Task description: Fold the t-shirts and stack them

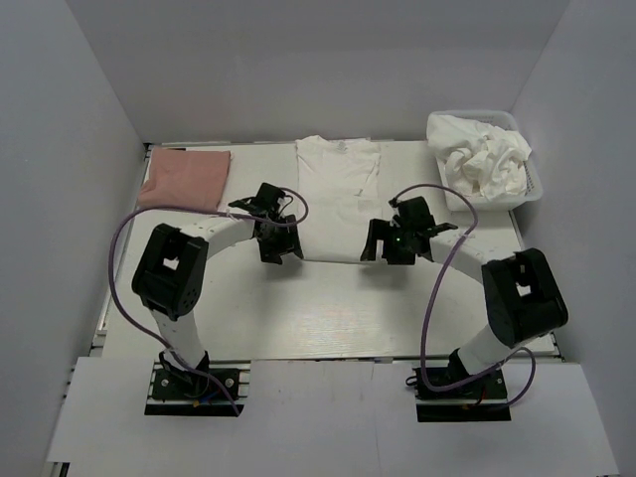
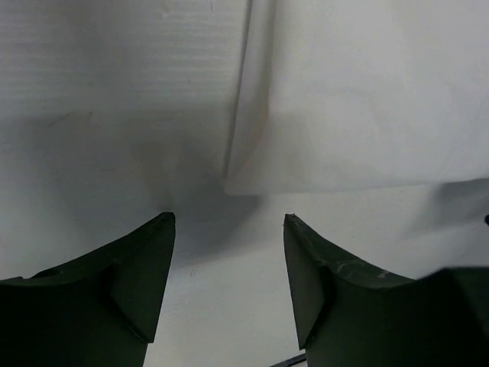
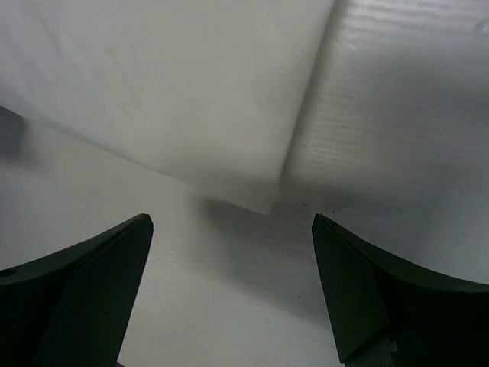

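**While both grippers stand open, the near hem is the weak point**

Left gripper (image 2: 229, 222) and right gripper (image 3: 233, 222) hang just short of the near corners of the white t-shirt (image 1: 338, 194), fingers parted, nothing between them. This shirt lies flat at mid-table (image 1: 328, 308), folded to a broad rectangle. Closing too high would likely catch one layer only, and unequal bites would skew the fold. Farther back lie the folded salmon-pink shirt (image 1: 186, 179) at left and crumpled white shirts (image 1: 482, 159) in the basket (image 1: 530, 195) at right.
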{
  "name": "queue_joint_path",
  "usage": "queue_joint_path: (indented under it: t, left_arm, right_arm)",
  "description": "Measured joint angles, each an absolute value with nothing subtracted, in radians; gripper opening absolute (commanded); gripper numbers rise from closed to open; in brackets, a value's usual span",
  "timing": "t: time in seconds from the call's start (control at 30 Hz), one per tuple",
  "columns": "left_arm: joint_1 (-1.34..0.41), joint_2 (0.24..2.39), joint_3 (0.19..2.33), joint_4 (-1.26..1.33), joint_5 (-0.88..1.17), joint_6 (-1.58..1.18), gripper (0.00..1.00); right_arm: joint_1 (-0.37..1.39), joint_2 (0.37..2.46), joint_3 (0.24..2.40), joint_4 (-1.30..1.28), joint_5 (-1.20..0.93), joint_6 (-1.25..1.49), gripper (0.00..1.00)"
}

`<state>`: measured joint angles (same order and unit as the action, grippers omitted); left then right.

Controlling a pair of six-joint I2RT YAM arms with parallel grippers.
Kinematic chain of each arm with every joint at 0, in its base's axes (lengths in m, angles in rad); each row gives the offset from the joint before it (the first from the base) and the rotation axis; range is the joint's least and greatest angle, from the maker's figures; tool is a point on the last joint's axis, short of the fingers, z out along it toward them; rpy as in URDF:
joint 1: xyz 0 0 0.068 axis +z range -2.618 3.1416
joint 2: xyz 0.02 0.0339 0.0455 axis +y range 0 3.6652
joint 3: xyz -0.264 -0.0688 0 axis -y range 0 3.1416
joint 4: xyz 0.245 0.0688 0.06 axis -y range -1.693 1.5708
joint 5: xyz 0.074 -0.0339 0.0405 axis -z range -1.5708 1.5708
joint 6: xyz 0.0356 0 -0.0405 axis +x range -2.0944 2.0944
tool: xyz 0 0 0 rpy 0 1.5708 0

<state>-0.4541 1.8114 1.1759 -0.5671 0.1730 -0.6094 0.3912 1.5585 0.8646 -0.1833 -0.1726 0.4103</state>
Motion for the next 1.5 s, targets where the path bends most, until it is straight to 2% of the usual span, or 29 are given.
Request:
queue_joint_path:
  t: [0.07,0.13,0.23,0.3,0.37,0.4,0.47,0.5,0.57,0.6,0.63,0.77,0.93,1.17,1.33,1.5]
  left_arm:
    - [-0.455,1.845,1.177,-0.541,0.193,-0.606,0.57]
    - [-0.456,1.862,1.182,-0.522,0.217,-0.607,0.41]
    - [-0.461,1.882,1.186,-0.485,0.229,-0.601,0.28]
    - [-0.46,1.897,1.188,-0.47,0.246,-0.604,0.2]
    - [-0.46,1.908,1.192,-0.456,0.263,-0.605,0.01]
    - [-0.46,1.912,1.194,-0.448,0.27,-0.605,0.0]
    - [-0.461,1.922,1.201,-0.438,0.281,-0.604,0.0]
    - [-0.46,1.926,1.204,-0.435,0.286,-0.604,0.0]
    - [-0.461,1.927,1.206,-0.428,0.286,-0.604,0.0]
    - [-0.461,1.927,1.204,-0.424,0.286,-0.605,0.0]
    - [-0.461,1.922,1.195,-0.414,0.286,-0.606,0.0]
    - [-0.466,1.829,1.082,-0.392,0.272,-0.614,0.0]
    - [-0.504,1.56,0.9,-0.484,0.275,-0.637,0.0]
    - [-0.528,1.158,0.906,-0.653,0.326,-0.662,0.0]
    - [-0.53,1.038,0.976,-0.689,0.349,-0.689,0.0]
    - [-0.525,1.074,1.011,-0.694,0.312,-0.699,0.0]
  right_arm:
    - [0.381,1.604,0.854,-0.184,-0.205,0.408,0.9]
    - [0.371,1.618,0.862,-0.15,-0.237,0.403,0.9]
    - [0.355,1.652,0.872,-0.115,-0.283,0.399,0.86]
    - [0.349,1.672,0.879,-0.087,-0.316,0.392,0.69]
    - [0.346,1.691,0.879,-0.071,-0.334,0.389,0.58]
    - [0.342,1.698,0.879,-0.066,-0.345,0.388,0.49]
    - [0.338,1.709,0.877,-0.064,-0.349,0.388,0.41]
    - [0.336,1.71,0.875,-0.063,-0.353,0.389,0.31]
    - [0.335,1.71,0.868,-0.07,-0.352,0.387,0.19]
    - [0.335,1.71,0.862,-0.075,-0.352,0.387,0.08]
    - [0.335,1.705,0.853,-0.078,-0.354,0.385,0.01]
    - [0.337,1.609,0.802,-0.155,-0.355,0.372,0.0]
    - [0.349,1.359,0.734,-0.326,-0.403,0.35,0.0]
    - [0.351,1.092,0.757,-0.579,-0.561,0.328,0.0]
    - [0.348,1.092,0.836,-0.687,-0.643,0.318,0.0]
    - [0.335,1.203,0.98,-0.73,-0.652,0.293,0.0]
